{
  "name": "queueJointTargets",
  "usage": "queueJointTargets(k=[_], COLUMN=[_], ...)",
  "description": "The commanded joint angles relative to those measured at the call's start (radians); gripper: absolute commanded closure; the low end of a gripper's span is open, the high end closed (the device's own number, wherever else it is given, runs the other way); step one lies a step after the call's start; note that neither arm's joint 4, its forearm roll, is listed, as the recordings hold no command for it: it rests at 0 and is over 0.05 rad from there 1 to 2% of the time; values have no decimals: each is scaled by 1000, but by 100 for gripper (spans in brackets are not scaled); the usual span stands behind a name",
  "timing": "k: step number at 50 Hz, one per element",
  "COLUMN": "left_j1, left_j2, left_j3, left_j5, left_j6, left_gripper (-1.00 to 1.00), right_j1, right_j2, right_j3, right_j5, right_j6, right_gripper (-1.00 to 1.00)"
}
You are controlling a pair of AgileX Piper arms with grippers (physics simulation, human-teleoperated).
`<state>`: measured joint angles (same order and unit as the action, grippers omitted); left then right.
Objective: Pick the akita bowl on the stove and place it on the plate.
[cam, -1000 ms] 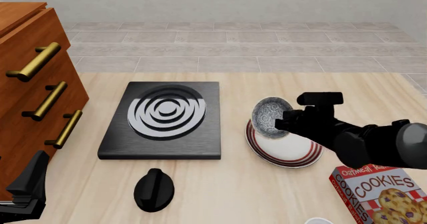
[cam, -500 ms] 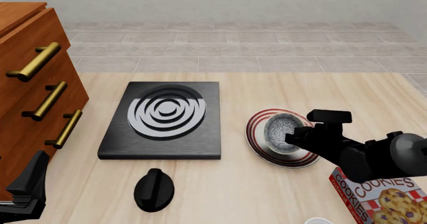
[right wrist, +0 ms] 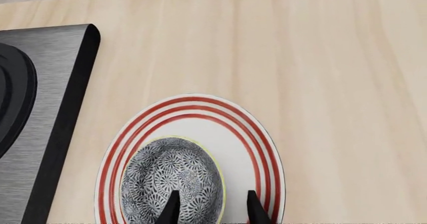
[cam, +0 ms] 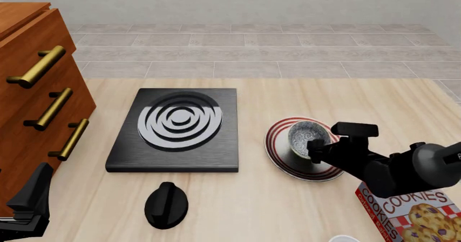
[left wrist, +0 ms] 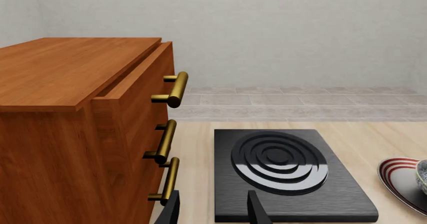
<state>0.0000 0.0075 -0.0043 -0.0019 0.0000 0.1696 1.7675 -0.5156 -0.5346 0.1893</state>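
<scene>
Compared with a second ago, my right gripper [cam: 317, 150] has lowered the akita bowl [cam: 305, 137] from a tilt above the plate [cam: 279, 158] to sit upright on it, off the stove [cam: 175, 128], fingers [right wrist: 171, 211] widely straddling its rim, so the bowl is already released; my left gripper [left wrist: 212, 215] idles open.

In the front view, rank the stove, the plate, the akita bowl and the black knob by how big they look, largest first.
1. The stove, clearly largest.
2. The plate, partly hidden by the right gripper.
3. The black knob, though it sits nearer the camera.
4. The akita bowl, close to the knob, so the last two are uncertain.
</scene>
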Motion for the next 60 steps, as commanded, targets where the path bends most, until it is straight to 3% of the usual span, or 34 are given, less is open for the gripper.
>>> queueJointTargets(k=[1,22,35,44,47,51,60], left_j1=[0,0,0,0,0,0,0], left_j2=[0,0,0,0,0,0,0], left_j3=[0,0,0,0,0,0,0], left_j5=[0,0,0,0,0,0,0], left_j6=[0,0,0,0,0,0,0], left_gripper=[-100,-100,-100,-100,-100,-100,-100], right_j1=[-6,-41,-48,-32,-56,-45,-28], right_j2=[17,-80,-213,-361,-451,-527,-686], right_j3=[5,36,52,82,100,116,113], right_j5=[-6,12,82,149,163,201,327], right_j6=[-2,1,-17,-40,-83,-64,-84], right_gripper=[-100,-100,-100,-100,-100,-100,-100])
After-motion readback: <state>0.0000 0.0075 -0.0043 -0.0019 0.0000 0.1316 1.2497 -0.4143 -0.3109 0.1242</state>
